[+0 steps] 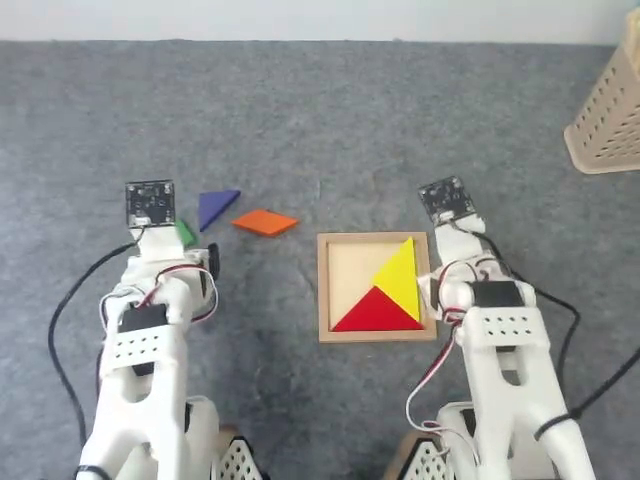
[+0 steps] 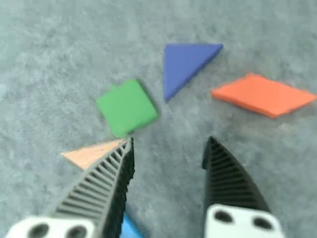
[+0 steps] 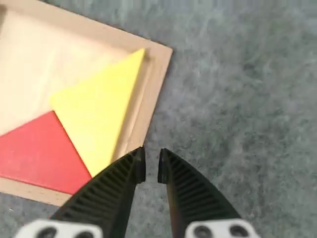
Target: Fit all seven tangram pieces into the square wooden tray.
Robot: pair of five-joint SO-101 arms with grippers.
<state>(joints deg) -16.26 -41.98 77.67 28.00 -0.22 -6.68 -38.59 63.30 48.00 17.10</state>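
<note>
One yellow triangle (image 1: 400, 275) and one red triangle (image 1: 375, 312) sit inside the tray (image 1: 350, 268)

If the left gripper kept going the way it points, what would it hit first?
The left gripper would probably meet bare grey mat between the green square and the orange piece; the blue triangle lies just beyond, though depth is unclear.

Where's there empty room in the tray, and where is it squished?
The tray has bare floor in its far-left half, bordered by the rim, the yellow triangle and the red triangle. Crowded: the carpet before the left claw, where the green square, blue triangle and orange piece sit close.
</note>
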